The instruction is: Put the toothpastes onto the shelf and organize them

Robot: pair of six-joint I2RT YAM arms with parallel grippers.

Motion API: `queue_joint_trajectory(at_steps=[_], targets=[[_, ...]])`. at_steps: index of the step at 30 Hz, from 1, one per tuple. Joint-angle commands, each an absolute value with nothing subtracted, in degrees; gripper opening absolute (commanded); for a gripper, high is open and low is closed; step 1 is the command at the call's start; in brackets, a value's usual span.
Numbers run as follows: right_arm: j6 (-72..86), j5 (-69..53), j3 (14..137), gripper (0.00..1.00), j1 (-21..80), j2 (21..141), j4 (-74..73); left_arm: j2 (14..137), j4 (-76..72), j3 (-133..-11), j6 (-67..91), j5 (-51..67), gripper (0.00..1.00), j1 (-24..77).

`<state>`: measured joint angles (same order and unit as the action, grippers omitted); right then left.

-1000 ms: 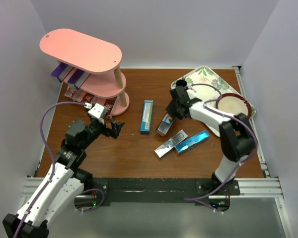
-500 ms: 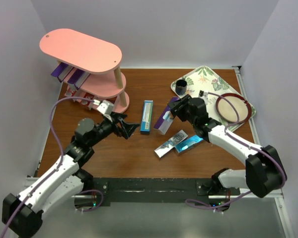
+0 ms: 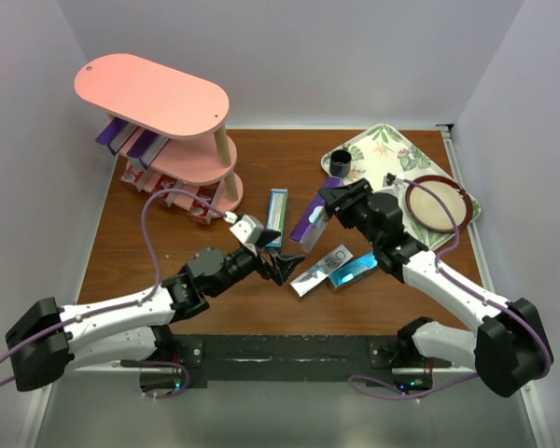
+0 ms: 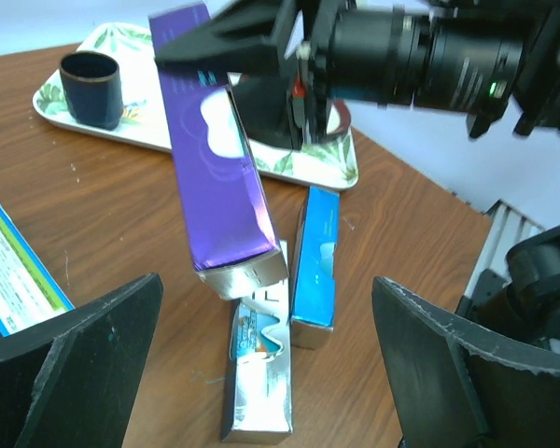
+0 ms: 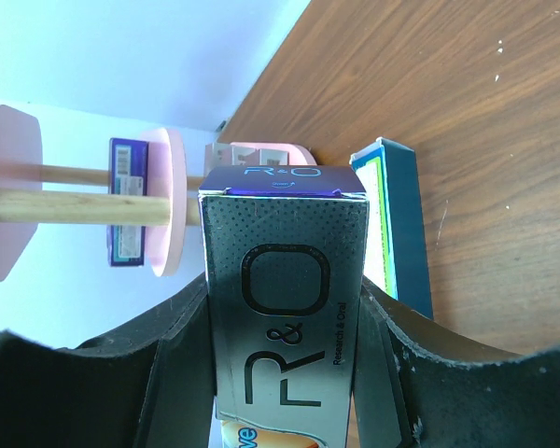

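Note:
The pink shelf stands at the far left, with purple toothpaste cartons on its middle tier and red ones lower down. My right gripper is shut on a purple carton and holds it tilted above the table; the right wrist view shows its dark "R&O" face between the fingers. A teal carton, a silver-white carton and a blue carton lie on the table. My left gripper is open and empty, just left of the silver-white carton.
A leaf-patterned tray at the far right holds a dark cup and a brown-rimmed plate. White walls close in the table on three sides. The shelf's wooden post shows in the right wrist view.
My left arm has reached right from near the shelf to the cartons at the centre, jaws still open. My right gripper has lifted the purple carton off the table and tilted it.

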<state>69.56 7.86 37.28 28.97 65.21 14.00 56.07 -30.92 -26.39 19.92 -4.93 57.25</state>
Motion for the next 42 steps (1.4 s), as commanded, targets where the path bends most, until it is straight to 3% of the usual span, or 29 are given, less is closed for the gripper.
queue_joint_trajectory(at_steps=[1,9,23,37,40,41,42], targets=[[71.2,7.1,37.3,0.30,29.4,63.7,18.5,60.5,-45.1,-23.8,14.7,-19.6,1.00,62.7],[71.1,6.4,36.6,0.31,29.5,63.2,19.2,69.2,-51.7,-27.3,11.9,-27.5,0.97,67.1],[72.0,5.5,35.8,0.31,29.6,62.0,20.0,80.3,-63.2,-30.6,12.0,-35.2,0.78,69.4],[72.3,4.3,35.2,0.32,29.8,61.2,20.0,84.0,-74.0,-30.1,8.2,-36.5,0.32,69.6],[71.7,4.3,34.9,0.42,29.8,60.9,19.9,83.6,-74.4,-29.4,7.4,-36.3,0.20,69.6],[71.6,4.7,34.6,0.55,29.8,60.7,19.9,83.0,-74.2,-29.4,7.3,-36.6,0.16,69.5],[70.9,4.9,34.4,0.60,29.8,60.6,19.6,82.6,-73.4,-29.0,7.1,-36.8,0.15,69.6]])
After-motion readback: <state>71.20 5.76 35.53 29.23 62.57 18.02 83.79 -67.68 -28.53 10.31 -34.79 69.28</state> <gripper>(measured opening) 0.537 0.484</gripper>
